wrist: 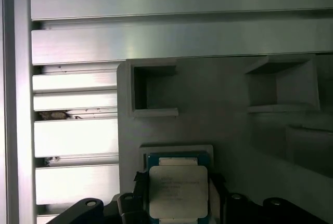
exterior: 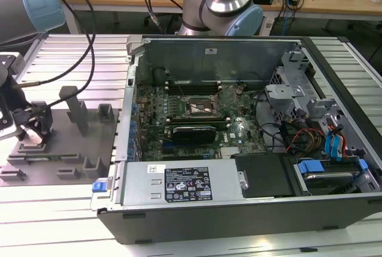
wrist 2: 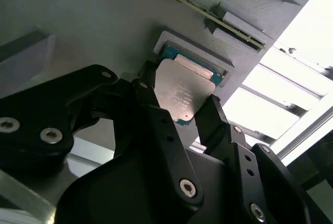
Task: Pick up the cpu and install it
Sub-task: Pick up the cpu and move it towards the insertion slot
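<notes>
My fingers (wrist 2: 151, 109) are closed in on the cpu (wrist 2: 184, 91), one dark pad against each of two opposite edges, so I judge I am pinching it by the sides. The shiny metal top is left bare between them. That grip makes sense to me: taking it by the edges keeps my pads off the lid and away from the underside, and it keeps the chip square to my wrist. In the first wrist view the cpu (wrist: 178, 190) sits in, or barely above, a shallow raised pocket (wrist: 177, 150) whose rim frames it closely. I cannot tell whether it has left its seat. The pocket is there, I think, to present the chip flat and at a known angle so I can meet it cleanly. Around it spreads the grey fixture plate (wrist: 218, 120) with its other recesses and upright blocks, resting on the ribbed aluminium tabletop (exterior: 59, 221). In the exterior view I am low over that plate at the exterior view's left. The open computer case (exterior: 239, 221) lies beside it, and its dark square socket (exterior: 200, 109) on the board is well apart from me.
</notes>
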Available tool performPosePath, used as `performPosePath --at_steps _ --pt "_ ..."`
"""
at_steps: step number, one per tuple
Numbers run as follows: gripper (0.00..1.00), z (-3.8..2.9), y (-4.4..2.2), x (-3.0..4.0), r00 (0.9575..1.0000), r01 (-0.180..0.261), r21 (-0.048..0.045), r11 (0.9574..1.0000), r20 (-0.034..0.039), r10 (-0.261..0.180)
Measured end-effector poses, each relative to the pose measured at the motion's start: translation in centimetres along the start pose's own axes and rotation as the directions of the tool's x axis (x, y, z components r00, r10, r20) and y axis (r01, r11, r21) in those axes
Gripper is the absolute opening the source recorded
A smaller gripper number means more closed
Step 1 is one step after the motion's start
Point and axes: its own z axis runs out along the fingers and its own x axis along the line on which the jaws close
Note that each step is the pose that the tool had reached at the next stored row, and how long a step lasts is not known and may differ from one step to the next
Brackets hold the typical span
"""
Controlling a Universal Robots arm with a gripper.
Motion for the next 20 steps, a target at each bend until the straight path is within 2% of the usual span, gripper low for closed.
performPosePath --at_steps 7,13,20 --pt "0.55 -1.74 0.07 -0.03 1.0000 0.000 -0.0001 1.0000 0.0001 0.000" --pt "0.55 -4.10 0.17 -0.07 1.0000 0.000 0.0000 1.0000 0.0000 0.000" --pt "0.55 -6.50 0.27 -0.11 1.0000 0.000 0.0000 1.0000 0.0001 0.000"
